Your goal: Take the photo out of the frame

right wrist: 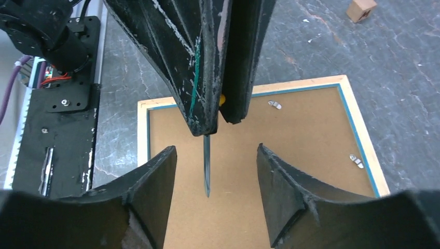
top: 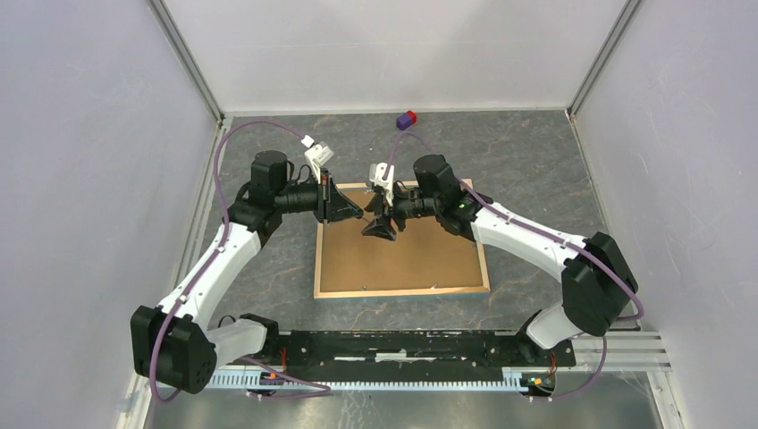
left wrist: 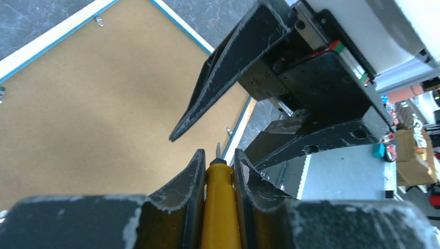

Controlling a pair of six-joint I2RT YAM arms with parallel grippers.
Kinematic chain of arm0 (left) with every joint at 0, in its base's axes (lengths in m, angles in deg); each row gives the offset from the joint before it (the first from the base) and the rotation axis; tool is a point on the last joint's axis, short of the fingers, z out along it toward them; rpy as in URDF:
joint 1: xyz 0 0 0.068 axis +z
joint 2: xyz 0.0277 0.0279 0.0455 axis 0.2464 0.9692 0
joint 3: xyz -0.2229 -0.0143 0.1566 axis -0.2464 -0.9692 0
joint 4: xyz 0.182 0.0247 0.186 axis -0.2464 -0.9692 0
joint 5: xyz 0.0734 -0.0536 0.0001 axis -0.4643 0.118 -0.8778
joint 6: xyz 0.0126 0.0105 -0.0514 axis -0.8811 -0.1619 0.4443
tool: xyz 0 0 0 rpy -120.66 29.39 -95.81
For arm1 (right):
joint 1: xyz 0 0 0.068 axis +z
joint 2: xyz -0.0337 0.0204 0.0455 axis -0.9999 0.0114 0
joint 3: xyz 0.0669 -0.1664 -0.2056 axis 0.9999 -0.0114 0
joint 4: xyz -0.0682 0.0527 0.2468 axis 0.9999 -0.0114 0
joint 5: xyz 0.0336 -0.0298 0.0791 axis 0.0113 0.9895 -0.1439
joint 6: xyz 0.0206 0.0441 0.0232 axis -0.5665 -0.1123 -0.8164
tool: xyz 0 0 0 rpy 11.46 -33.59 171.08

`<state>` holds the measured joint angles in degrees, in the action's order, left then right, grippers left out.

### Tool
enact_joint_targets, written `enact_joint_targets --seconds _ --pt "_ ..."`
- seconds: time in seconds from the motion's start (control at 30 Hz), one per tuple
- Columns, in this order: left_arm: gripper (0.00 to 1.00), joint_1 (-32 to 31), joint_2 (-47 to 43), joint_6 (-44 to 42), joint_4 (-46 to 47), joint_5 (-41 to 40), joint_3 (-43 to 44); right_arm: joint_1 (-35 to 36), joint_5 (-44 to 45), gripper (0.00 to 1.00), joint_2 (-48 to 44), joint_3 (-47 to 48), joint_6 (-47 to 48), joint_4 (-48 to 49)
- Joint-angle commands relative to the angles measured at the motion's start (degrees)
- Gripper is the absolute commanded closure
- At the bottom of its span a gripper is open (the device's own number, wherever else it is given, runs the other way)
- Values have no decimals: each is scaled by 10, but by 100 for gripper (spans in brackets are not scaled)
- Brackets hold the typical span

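The frame lies face down on the table, brown fibreboard back up, with a light wood rim and a thin blue edge. It also shows in the left wrist view and the right wrist view. Small metal tabs sit along its rim. The photo is hidden under the backing. My left gripper is shut on a yellow-handled screwdriver, above the frame's far part. Its thin blade points between the fingers of my right gripper, which is open and empty, facing the left gripper closely.
A small purple and red block lies at the back of the table. A wooden block lies on the table beyond the frame. White walls close in the sides and back. The black base rail runs along the near edge.
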<state>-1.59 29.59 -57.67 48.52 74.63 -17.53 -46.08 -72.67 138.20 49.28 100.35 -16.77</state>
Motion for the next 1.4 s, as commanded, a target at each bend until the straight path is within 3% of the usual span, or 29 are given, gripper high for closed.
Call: enact_joint_targets --seconds 0.0,0.07,0.17,0.2,0.27,0.33,0.43,0.67,0.83,0.9,0.97,1.0,1.07,1.23,1.37 --pt "98 -6 -6 58 35 10 1 4 -39 42 1 -1 -7 15" --pt "98 -7 -2 61 35 11 3 4 -40 57 2 -1 -4 14" --pt "94 -8 5 64 35 12 4 4 -34 97 3 -1 -1 12" --pt "88 -9 6 63 33 12 4 4 -30 100 2 -2 -1 13" --pt "68 -8 7 55 23 11 5 4 -30 100 2 -2 -2 13" --pt "53 -8 12 46 7 10 9 4 -26 100 1 -3 -2 13" --pt "47 -8 18 39 -5 16 13 4 -24 100 1 -3 -1 12" --pt "49 -16 35 39 -7 21 19 4 -30 100 4 -4 1 7" --pt "74 -22 39 36 -4 26 19 4 -34 100 6 -1 4 3" --pt "88 -22 41 38 0 29 20 2 -30 94 5 2 6 -4" --pt "98 -22 44 38 5 20 21 -8 -29 66 4 4 9 -17" --pt "98 -21 44 34 6 2 23 -13 -26 52 4 6 14 -33" --pt "98 -19 43 4 -4 -54 33 -31 -22 38 -1 5 36 -63" --pt "98 -20 72 -88 4 -225 47 -58 63 29 -27 -33 125 -140" --pt "98 -20 134 -126 21 -281 61 -103 93 28 -37 -75 125 -150"
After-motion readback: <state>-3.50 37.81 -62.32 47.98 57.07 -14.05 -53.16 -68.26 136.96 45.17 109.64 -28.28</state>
